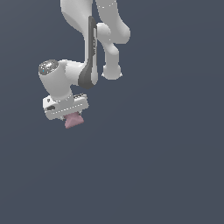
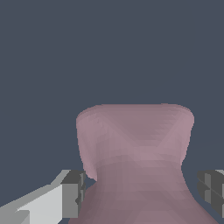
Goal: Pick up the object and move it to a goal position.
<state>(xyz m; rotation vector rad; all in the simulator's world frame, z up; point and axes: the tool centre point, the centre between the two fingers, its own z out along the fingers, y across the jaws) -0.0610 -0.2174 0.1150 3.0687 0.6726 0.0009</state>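
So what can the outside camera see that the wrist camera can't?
Only the exterior view shows the white arm and the whole claw from outside. Only the wrist view shows the block's pinched middle up close, with the grey fingertips on either side. Both show the pink block and the plain dark background.

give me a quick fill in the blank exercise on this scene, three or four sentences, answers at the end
1. The block between the fingers is dusty ____ in colour.
2. The block narrows at its ____, like an hourglass.
3. In the exterior view, the block sticks out ____ the white gripper.
4. The background behind the arm is plain dark ____.

Missing words: pink; middle; below; blue-grey
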